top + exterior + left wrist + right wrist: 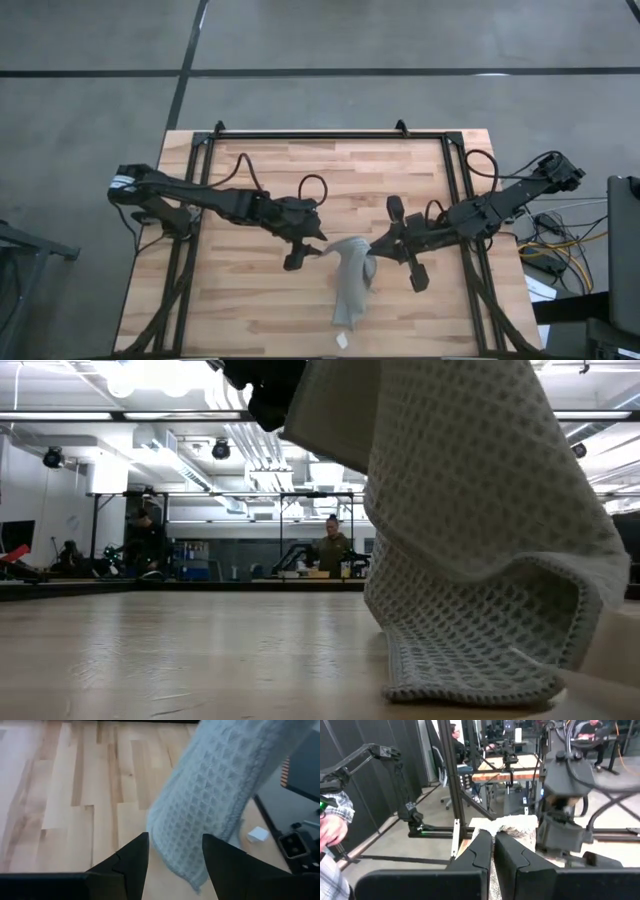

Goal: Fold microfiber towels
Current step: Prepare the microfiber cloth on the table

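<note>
Hanging from the clamped right gripper (372, 252), the towel (351, 285) trails toward the table's near edge, just beside the spread left gripper (305, 257).

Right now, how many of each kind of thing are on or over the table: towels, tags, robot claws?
Towels: 1, a grey-green towel hanging down to the table from the shut right claw.
White tags: 1, the tag at the towel's low end.
Claws: 2, the right one and the open left claw beside the towel.
Total: 4.
</note>
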Controlling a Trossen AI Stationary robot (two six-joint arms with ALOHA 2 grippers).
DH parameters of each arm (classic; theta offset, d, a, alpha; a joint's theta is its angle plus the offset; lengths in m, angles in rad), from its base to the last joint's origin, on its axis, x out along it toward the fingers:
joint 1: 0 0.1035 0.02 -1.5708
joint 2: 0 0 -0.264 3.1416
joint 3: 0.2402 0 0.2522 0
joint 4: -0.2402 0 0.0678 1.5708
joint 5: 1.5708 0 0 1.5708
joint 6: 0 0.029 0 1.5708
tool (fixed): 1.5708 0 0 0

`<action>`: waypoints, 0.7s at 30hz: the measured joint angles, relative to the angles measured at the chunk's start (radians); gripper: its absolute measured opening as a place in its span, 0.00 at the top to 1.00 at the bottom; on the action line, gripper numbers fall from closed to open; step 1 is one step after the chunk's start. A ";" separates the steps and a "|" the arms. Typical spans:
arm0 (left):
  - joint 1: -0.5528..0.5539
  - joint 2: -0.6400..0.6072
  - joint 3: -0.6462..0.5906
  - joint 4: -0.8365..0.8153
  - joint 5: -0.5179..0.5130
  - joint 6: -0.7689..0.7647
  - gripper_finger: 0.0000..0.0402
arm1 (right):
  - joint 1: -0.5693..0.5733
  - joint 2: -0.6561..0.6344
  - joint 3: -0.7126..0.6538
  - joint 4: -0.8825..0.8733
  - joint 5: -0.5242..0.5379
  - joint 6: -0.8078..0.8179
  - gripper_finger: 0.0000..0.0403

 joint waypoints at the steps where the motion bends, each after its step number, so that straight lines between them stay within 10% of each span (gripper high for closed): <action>1: 0.000 -0.006 0.000 -0.006 0.016 -0.002 0.53 | 0.000 0.000 0.000 -0.009 0.000 0.010 0.98; 11: 0.000 -0.081 0.000 -0.009 0.092 -0.004 0.53 | 0.000 0.000 0.000 -0.032 0.025 0.028 0.98; 21: -0.002 -0.085 0.000 0.001 -0.066 0.004 0.53 | -0.006 0.000 0.016 -0.024 0.051 -0.029 0.98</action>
